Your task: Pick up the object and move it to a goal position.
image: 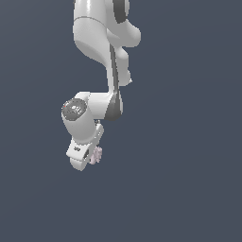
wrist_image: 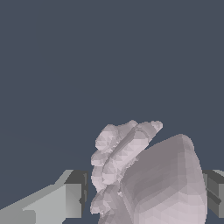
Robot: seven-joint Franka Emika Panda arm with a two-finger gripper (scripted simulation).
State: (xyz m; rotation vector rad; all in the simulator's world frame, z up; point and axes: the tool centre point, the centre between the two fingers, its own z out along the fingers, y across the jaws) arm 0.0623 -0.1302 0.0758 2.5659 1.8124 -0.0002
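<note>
The object (wrist_image: pixel 148 175) is a pale pinkish-lilac lumpy thing with knobbly ridges on one side, and it fills the space between my fingers in the wrist view. My gripper (wrist_image: pixel 146 197) is open around it, with one grey finger (wrist_image: pixel 72 194) on one side and the other finger (wrist_image: pixel 214 192) at the opposite side. In the exterior view the object (image: pixel 97 155) shows as a small pink lump at the tip of the gripper (image: pixel 92 158), which hangs tilted below the white arm, left of the picture's centre.
Only a plain dark blue-grey background shows around the arm (image: pixel 101 42) in both views. No table edge, container or goal marker is visible.
</note>
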